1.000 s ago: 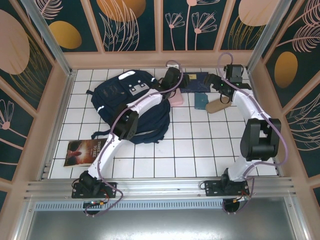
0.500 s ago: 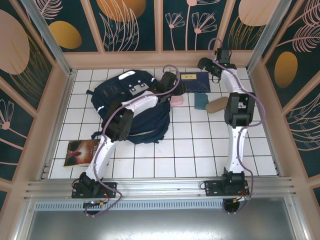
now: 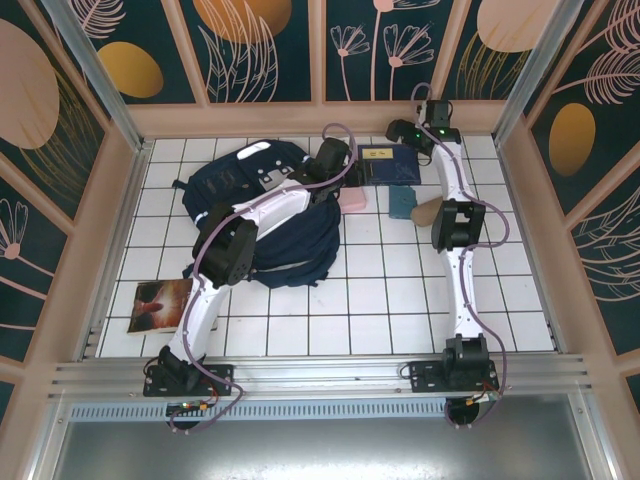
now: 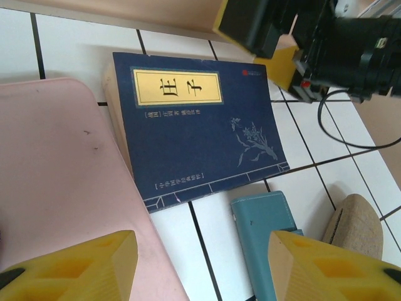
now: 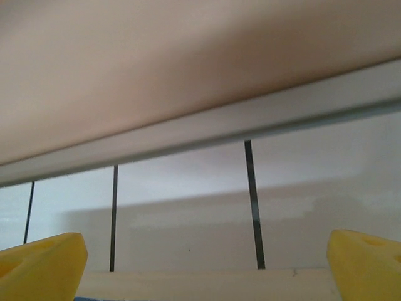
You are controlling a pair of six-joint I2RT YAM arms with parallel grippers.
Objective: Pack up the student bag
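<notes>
A brown paperback book (image 3: pixel 160 305) lies nearest, unpacked. The large navy-blue fabric backpack (image 3: pixel 268 215) sits mid-left, seemingly unfilled. Beyond it, the left gripper (image 4: pixel 200 263) hovers half-open and empty over a pink case (image 4: pixel 56 182) and navy hardback (image 4: pixel 194 125). The right gripper (image 5: pixel 207 263) gapes empty by the back wall.

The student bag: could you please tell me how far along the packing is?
Nothing looks packed yet: the navy book, pink case, teal case, tan pouch and paperback lie outside the student bag. In hand: nothing; the left gripper hangs open over the pink case beside the navy book, the right gripper open by the far wall. All five are left to pack.
</notes>
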